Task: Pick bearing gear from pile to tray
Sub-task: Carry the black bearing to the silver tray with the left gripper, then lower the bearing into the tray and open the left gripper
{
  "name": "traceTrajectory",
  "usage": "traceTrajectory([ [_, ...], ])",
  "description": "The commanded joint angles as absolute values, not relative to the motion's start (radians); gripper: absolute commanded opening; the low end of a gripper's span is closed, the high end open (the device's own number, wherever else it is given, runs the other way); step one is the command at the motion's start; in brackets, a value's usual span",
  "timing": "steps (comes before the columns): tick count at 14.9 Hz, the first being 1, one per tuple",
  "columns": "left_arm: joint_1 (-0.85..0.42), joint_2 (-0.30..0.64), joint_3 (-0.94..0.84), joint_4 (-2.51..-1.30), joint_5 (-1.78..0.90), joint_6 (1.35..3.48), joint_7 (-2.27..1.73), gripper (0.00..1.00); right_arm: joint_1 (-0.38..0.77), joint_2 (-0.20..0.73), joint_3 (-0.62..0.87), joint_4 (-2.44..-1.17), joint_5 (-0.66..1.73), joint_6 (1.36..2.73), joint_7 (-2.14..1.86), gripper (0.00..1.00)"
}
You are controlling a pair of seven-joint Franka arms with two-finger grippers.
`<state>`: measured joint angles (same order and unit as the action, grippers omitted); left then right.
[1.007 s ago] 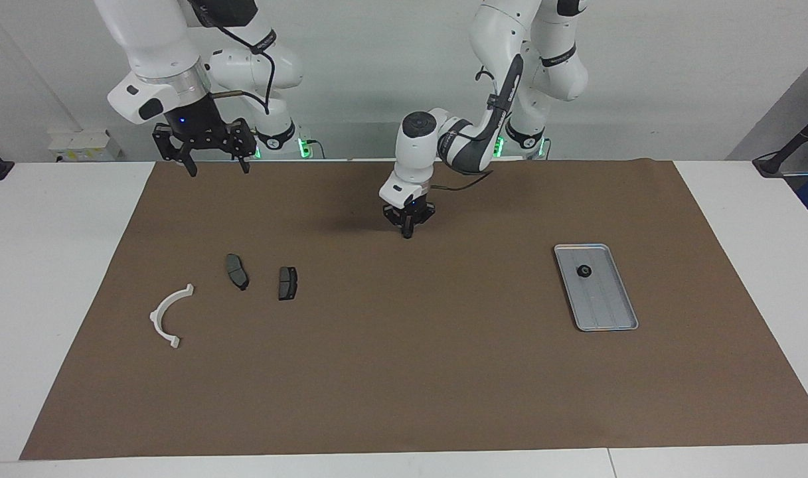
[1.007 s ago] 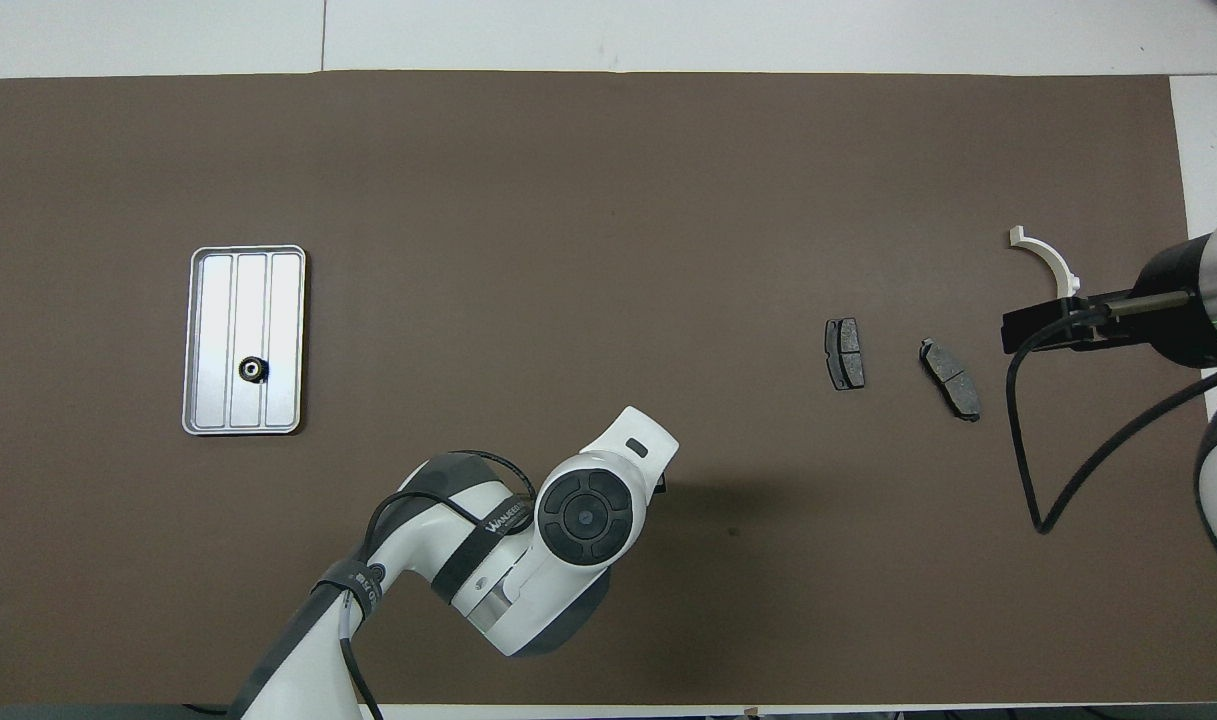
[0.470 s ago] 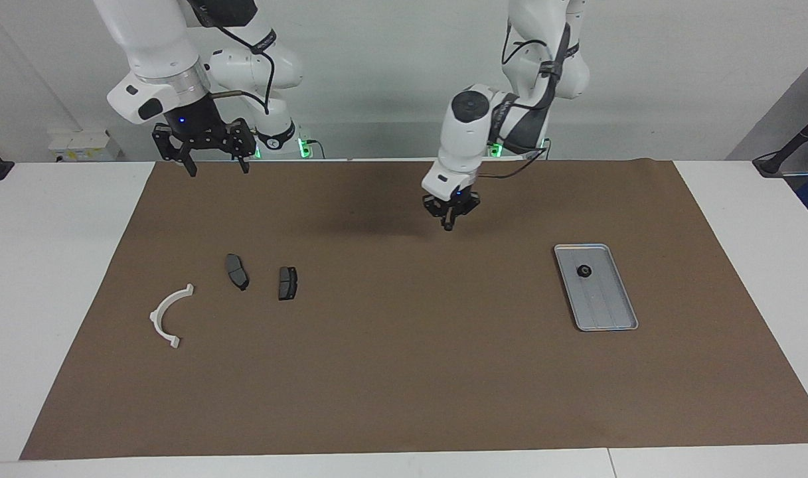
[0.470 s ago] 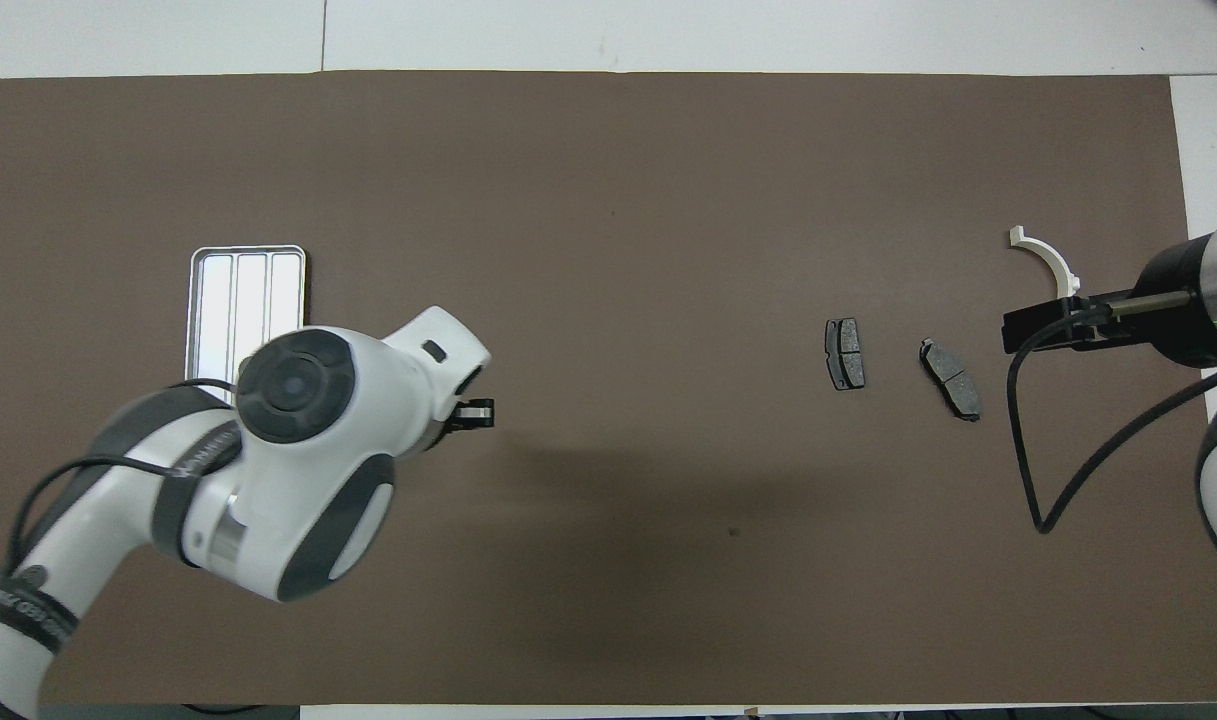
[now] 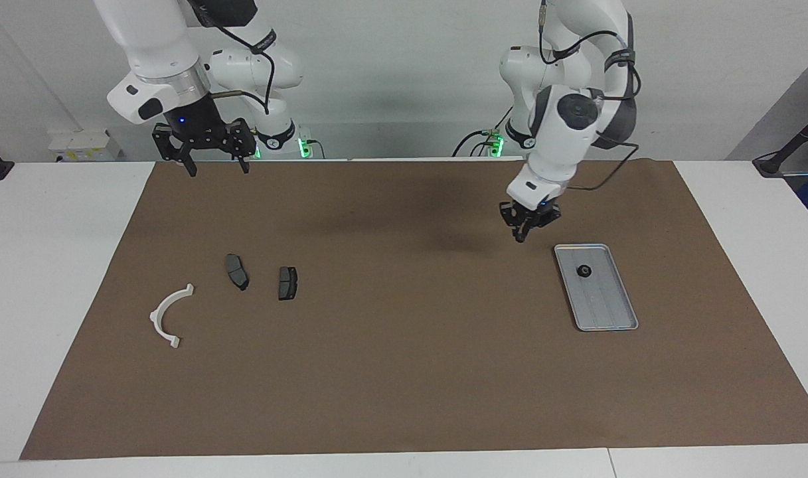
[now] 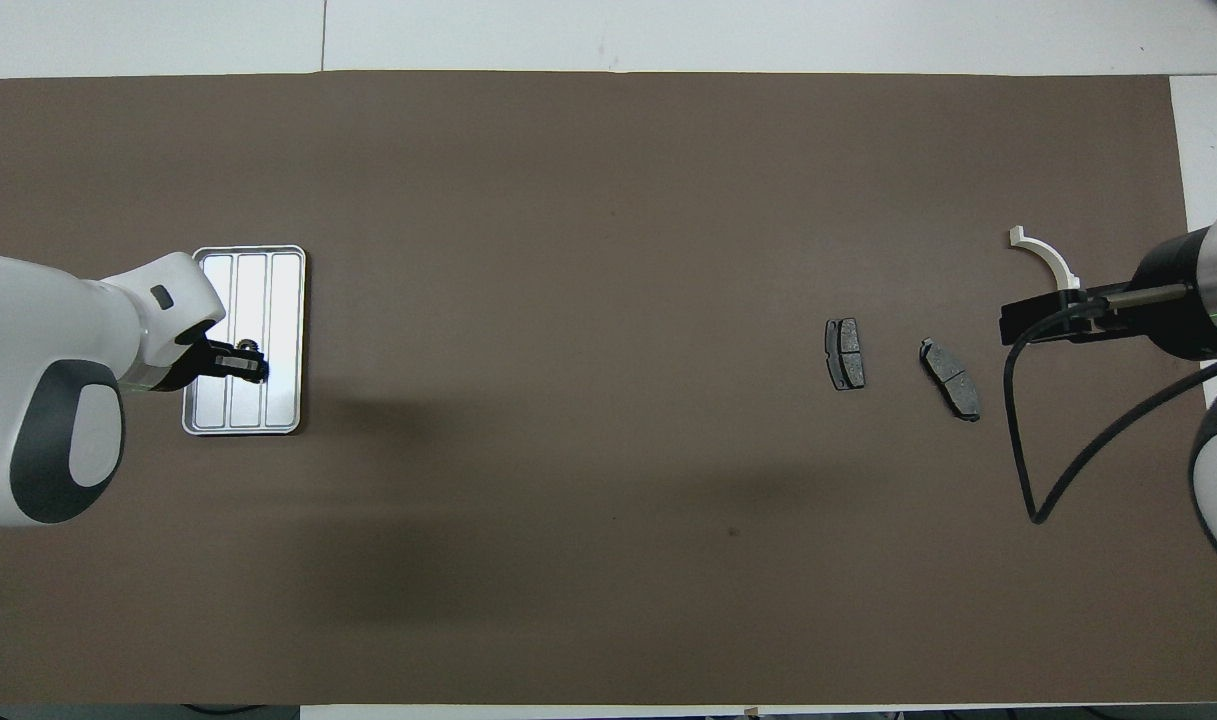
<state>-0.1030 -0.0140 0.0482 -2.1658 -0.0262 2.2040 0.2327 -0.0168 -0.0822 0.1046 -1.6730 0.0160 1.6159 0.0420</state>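
A silver ribbed tray point(image 5: 606, 305) point(image 6: 283, 300) lies toward the left arm's end of the mat. One small black bearing gear point(image 5: 584, 271) sits in it. My left gripper point(image 5: 522, 236) point(image 6: 253, 368) hangs shut in the air at the tray's robot-side end, apart from it; whether its tips hold anything is too small to see. The pile lies toward the right arm's end: a white half-ring bracket point(image 5: 168, 317) point(image 6: 1046, 258) and two dark pad plates point(image 5: 236, 271) point(image 5: 287, 283). My right gripper point(image 5: 216, 162) point(image 6: 1043, 320) waits open, high over the mat's edge.
A brown mat point(image 5: 404, 372) covers most of the white table point(image 5: 58, 265). The right arm's black cable point(image 6: 1028, 480) loops over the mat beside the pad plates point(image 6: 845, 353) point(image 6: 951, 378).
The left arm has swung from over the mat's middle to the tray, gripper still shut. The right arm and the parts on the mat have not moved.
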Motion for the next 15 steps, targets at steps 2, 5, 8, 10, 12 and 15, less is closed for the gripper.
traceTrajectory([
  [2,-0.029,0.063,0.029,-2.181,-0.002,2.334,0.336,0.00,-0.026,-0.063,0.103,-1.667,0.025,1.628,0.011,1.00],
  [5,-0.029,0.138,0.029,-2.180,-0.003,2.423,0.334,0.00,-0.028,-0.061,0.101,-1.649,0.025,1.614,0.011,1.00],
  [8,-0.038,0.193,0.028,-2.180,-0.003,2.488,0.328,0.00,-0.025,-0.072,0.101,-1.657,0.026,1.600,0.011,1.00],
  [10,-0.040,0.213,0.028,-2.180,-0.003,2.511,0.327,0.00,-0.025,-0.074,0.100,-1.657,0.026,1.600,0.011,1.00],
  [12,-0.040,0.238,0.028,-2.178,-0.002,2.536,0.328,0.00,-0.023,-0.074,0.100,-1.655,0.026,1.601,0.011,1.00],
  [15,-0.041,0.252,0.029,-2.178,-0.003,2.559,0.328,0.00,-0.023,-0.074,0.098,-1.657,0.026,1.603,0.011,1.00],
])
